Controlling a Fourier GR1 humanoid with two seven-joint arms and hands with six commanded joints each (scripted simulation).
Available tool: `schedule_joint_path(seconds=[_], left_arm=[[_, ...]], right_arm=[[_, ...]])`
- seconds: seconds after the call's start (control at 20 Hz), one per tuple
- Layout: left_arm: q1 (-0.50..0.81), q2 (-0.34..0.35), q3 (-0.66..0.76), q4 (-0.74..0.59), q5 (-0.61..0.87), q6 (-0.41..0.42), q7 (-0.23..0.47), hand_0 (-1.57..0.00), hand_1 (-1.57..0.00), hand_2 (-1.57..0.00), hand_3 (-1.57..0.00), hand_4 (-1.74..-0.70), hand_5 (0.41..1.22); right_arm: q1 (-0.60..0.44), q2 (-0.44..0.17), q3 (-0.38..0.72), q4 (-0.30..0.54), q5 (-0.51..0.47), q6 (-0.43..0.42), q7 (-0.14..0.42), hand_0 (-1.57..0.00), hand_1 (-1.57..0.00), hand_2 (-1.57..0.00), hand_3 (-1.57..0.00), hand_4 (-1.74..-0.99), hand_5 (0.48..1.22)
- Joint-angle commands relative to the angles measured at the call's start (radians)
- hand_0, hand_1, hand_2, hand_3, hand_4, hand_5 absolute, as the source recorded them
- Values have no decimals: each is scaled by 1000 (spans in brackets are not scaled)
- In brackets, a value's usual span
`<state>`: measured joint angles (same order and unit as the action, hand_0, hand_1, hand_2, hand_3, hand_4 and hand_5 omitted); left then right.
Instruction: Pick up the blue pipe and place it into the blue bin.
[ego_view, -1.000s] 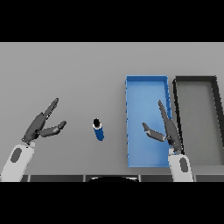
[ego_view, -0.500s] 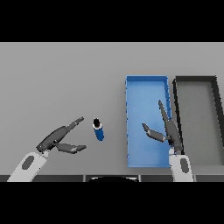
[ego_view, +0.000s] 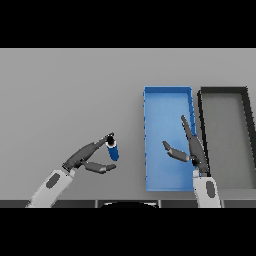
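Short blue pipe (ego_view: 113, 149), seemingly upright, dark-topped, on the table; blue bin (ego_view: 167, 95) to its right.

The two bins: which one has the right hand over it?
The blue bin, left of the dark bin. The right hand hangs open above its right half; the dark bin has no hand above it.

On the desk (ego_view: 65, 90), the pipe (ego_view: 113, 149) stands lower centre, left of 2 bins (ego_view: 167, 92) side by side at right.
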<state>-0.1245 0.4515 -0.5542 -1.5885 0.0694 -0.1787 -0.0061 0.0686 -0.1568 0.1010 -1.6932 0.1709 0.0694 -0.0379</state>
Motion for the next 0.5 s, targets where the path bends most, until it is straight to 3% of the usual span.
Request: schedule_joint_path(seconds=[0.0,0.2,0.45], left_arm=[[-5,-20,-2,29,-2,1,-11,1,1,1,1,-1126,487],[-35,-101,-5,108,-5,22,-17,1,1,1,1,-1138,497],[-63,-170,-12,194,-32,43,-98,1,1,-51,-16,-1117,543]], right_arm=[[14,-3,-2,-2,-7,7,-15,1,1,1,1,-1205,554],[9,6,0,-6,-10,3,-15,1,1,1,1,-1202,549],[14,-4,-3,-4,-2,3,-9,1,1,1,1,-1192,549]])
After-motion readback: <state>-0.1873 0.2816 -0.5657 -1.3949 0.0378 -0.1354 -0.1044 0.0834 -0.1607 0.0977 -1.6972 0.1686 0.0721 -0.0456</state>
